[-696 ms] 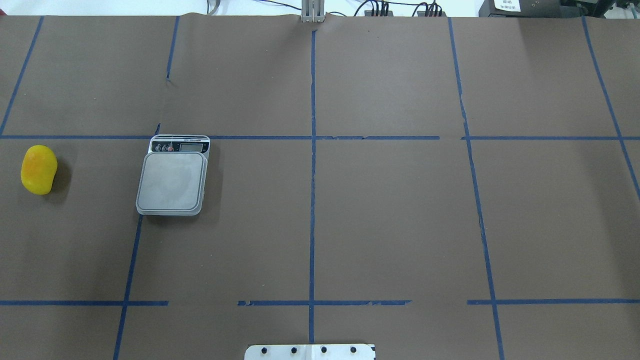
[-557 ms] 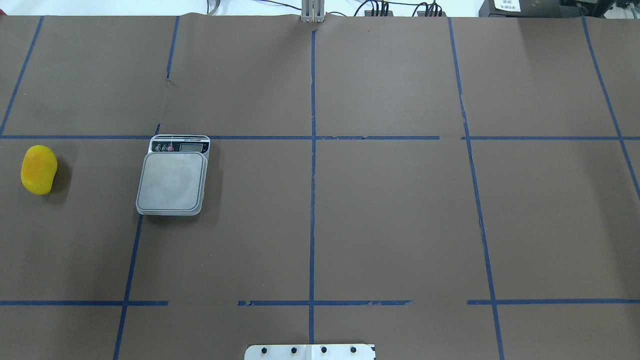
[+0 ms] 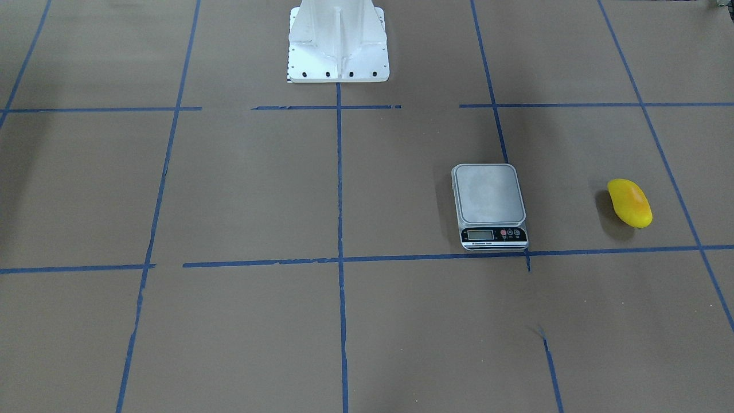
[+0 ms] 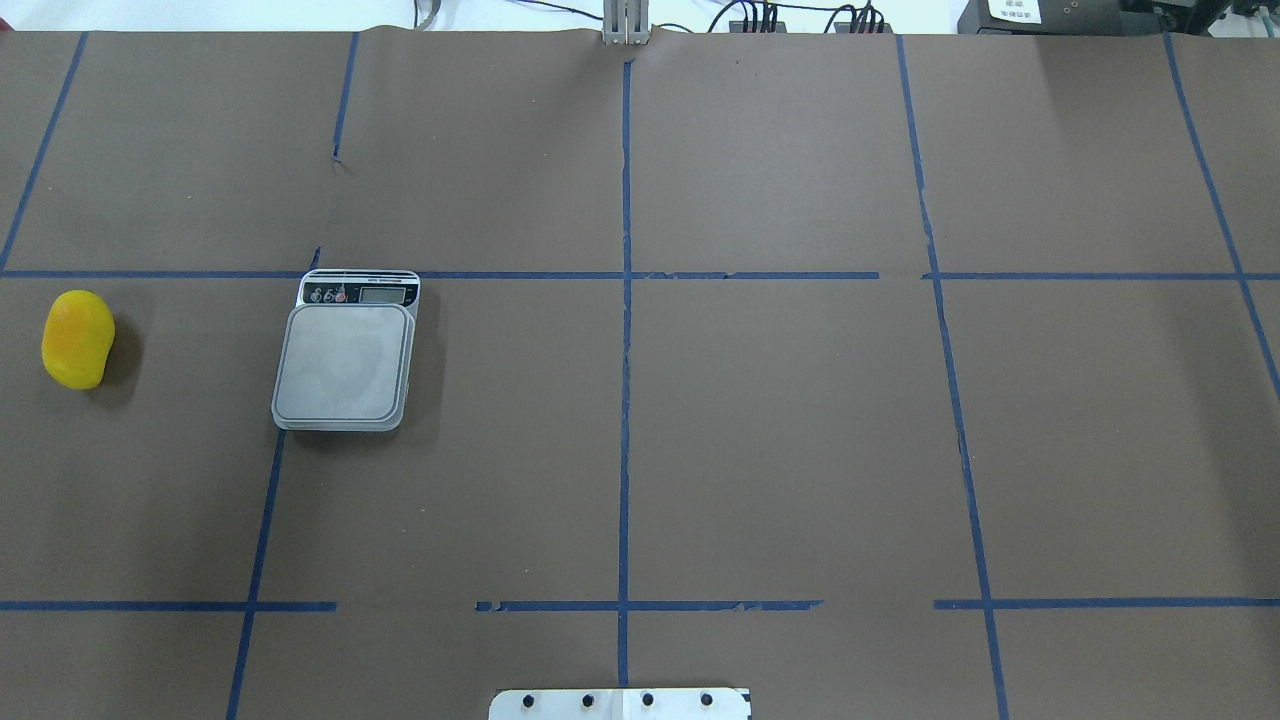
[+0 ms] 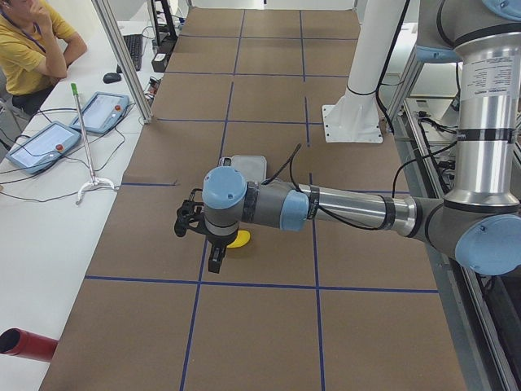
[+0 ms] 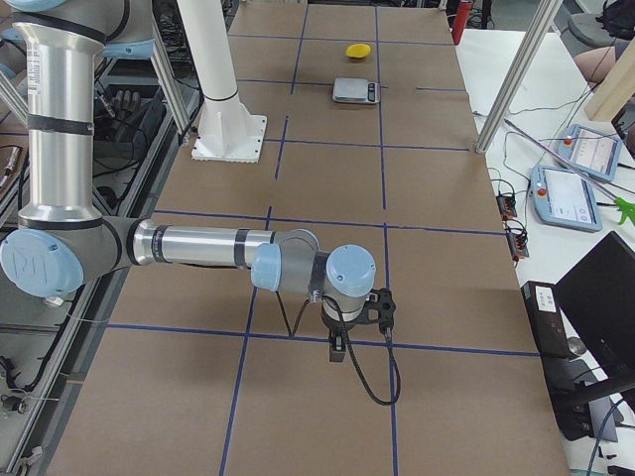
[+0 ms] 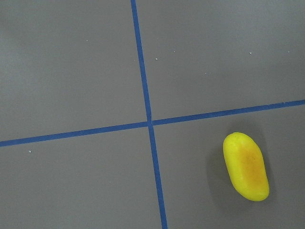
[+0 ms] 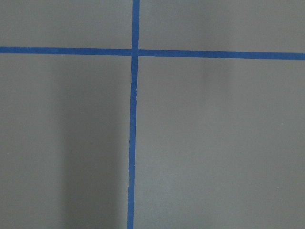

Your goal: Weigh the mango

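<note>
Brown tabletop (image 4: 780,420): mango (image 4: 77,339) left of scale (image 4: 345,362), apart.
Left tool (image 5: 215,265) hangs above, near mango; right tool (image 6: 337,355) far off; can't tell either's opening.

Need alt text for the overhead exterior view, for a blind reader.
A yellow mango lies on the brown table at far left, apart from an empty grey scale to its right. Blue tape lines grid the table; no arm shows.

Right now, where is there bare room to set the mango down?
Bare: the gap between mango and scale, the scale's platform, and all the table from the scale toward the robot's right. Nowhere is crowded.
</note>
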Robot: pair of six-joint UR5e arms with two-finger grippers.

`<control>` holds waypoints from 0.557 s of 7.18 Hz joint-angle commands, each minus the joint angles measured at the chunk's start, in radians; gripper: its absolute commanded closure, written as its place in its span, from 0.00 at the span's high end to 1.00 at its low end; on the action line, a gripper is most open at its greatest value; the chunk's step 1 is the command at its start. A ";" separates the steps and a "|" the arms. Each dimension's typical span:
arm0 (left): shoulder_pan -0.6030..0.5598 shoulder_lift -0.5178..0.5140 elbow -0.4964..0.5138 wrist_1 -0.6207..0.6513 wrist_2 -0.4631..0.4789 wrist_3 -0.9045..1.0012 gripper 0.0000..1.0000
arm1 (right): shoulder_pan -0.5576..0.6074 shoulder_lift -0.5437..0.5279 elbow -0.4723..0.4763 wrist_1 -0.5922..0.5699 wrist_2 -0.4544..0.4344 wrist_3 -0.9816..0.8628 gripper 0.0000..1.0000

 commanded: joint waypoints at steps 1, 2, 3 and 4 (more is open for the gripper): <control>0.210 -0.024 0.044 -0.144 0.006 -0.363 1.00 | 0.000 0.000 0.000 0.000 0.000 0.000 1.00; 0.286 -0.075 0.119 -0.256 0.009 -0.508 1.00 | 0.000 0.001 0.000 0.000 0.000 0.000 1.00; 0.367 -0.083 0.181 -0.295 0.024 -0.564 1.00 | 0.000 0.001 0.000 0.000 0.000 0.000 1.00; 0.401 -0.084 0.192 -0.309 0.106 -0.580 1.00 | 0.000 0.001 0.000 0.000 0.000 0.000 1.00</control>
